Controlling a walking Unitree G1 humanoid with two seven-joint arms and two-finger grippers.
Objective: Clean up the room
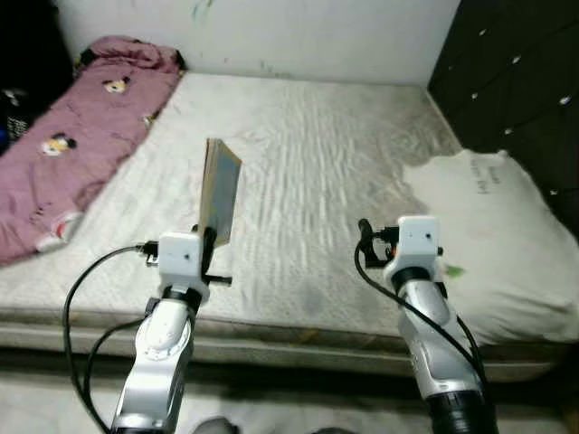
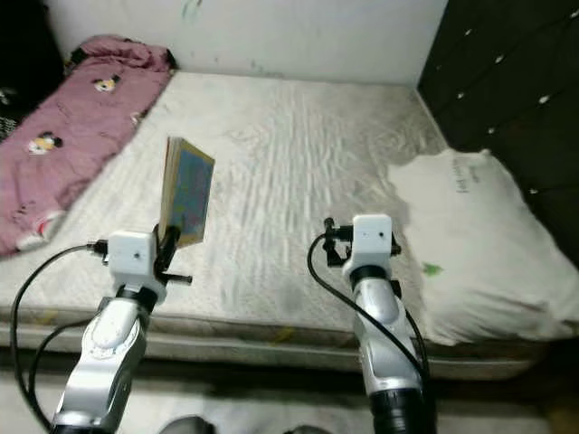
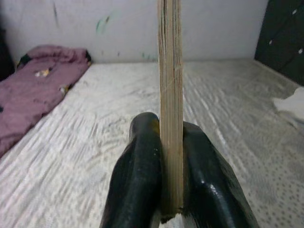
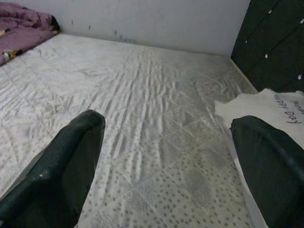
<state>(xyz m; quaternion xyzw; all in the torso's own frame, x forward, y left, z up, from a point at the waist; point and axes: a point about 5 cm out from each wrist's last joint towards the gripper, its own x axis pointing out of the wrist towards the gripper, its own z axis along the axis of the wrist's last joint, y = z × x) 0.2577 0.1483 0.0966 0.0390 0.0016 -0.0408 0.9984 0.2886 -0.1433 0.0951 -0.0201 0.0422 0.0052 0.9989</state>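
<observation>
My left gripper is shut on a thin book, which stands upright on its edge above the near part of the white mattress. In the left wrist view the book's page edge runs straight up between the two black fingers. My right gripper is held over the mattress's near edge, to the left of a white pillow. Its fingers are spread wide apart with nothing between them.
A pink patterned blanket lies crumpled along the mattress's left side. A dark headboard stands at the right, a pale wall behind. The mattress's front edge is just before me, with floor below.
</observation>
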